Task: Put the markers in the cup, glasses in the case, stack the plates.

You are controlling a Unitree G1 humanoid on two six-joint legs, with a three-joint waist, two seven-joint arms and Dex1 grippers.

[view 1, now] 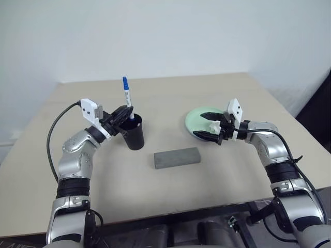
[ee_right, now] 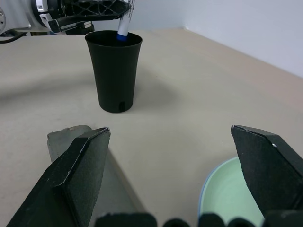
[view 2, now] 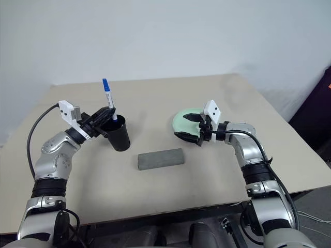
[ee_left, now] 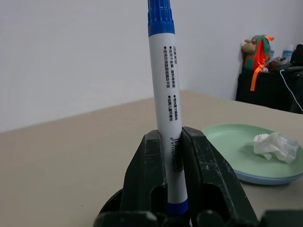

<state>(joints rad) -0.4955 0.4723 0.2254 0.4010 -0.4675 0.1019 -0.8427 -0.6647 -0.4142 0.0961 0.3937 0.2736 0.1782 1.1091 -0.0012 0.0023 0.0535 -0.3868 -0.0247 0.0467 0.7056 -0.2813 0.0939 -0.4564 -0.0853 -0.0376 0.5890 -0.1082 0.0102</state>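
Desk (view 1: 155, 201): beige, matte, rectangular top; plain pale wall behind, dark furniture with a small colourful toy beyond the far corner in the left wrist view.

Black tapered plastic cup (view 1: 134, 134): upright, left of centre, at 10 o'clock from the flat grey felt-like rectangular case (view 1: 177, 157), lying closed at desk centre.

Slim white-barrelled marker with blue cap (view 1: 126, 98): upright, lower blue end inside the cup mouth, cap at 12 o'clock.

Left gripper (view 1: 123, 114): black fingers (ee_left: 151, 179) clamped on the marker barrel just above the cup rim.

Pale green round plastic plate (view 1: 199, 120): stacked on a light blue plate (ee_left: 265, 177), at 2 o'clock from the case; crumpled white tissue (ee_left: 275, 145) on top.

Right gripper (view 1: 209, 126): fingers (ee_right: 80, 165) wide apart, over the near edge of the plates, holding nothing.
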